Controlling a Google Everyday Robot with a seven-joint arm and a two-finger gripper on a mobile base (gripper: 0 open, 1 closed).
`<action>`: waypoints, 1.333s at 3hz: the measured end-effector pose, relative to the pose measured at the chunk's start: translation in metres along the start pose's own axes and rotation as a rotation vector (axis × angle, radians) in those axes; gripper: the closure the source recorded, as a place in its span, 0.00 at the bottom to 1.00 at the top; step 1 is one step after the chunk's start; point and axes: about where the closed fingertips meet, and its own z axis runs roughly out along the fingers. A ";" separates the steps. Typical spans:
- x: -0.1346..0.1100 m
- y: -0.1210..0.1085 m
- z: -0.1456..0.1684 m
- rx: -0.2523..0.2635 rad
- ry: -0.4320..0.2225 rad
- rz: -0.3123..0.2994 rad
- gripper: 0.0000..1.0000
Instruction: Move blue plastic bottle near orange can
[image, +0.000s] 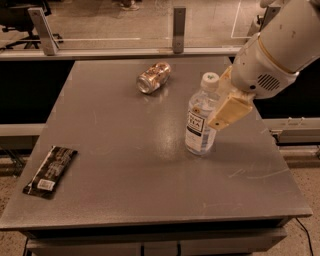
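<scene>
Bottle: the blue-tinted clear plastic bottle (198, 116), white-capped, stands right of centre on the grey metal table (125, 195); its contents look clear.
Gripper: the tan two-finger gripper (214, 120) clasps the bottle at mid-height, probably to carry it upright.
Can: the small orange-copper metal can (153, 77) lies on its side, far-left of the bottle and well apart.
Wrapper: a flat black snack wrapper (50, 171) lies at the near left.

You have the blue plastic bottle (199, 125) roughly upright, right of centre on the table (125, 175): clear, with a white cap and a dark-and-white label. The gripper (210, 119) clasps it from the right at label height. Your orange can (153, 77), coppery with pale mottling, lies on its side farther back and left of the bottle, well apart, silver end facing near-left
</scene>
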 end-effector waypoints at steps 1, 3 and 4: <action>-0.013 -0.024 -0.011 0.035 0.050 0.002 1.00; -0.078 -0.111 -0.029 0.115 0.015 -0.037 1.00; -0.088 -0.156 -0.021 0.136 -0.073 -0.010 1.00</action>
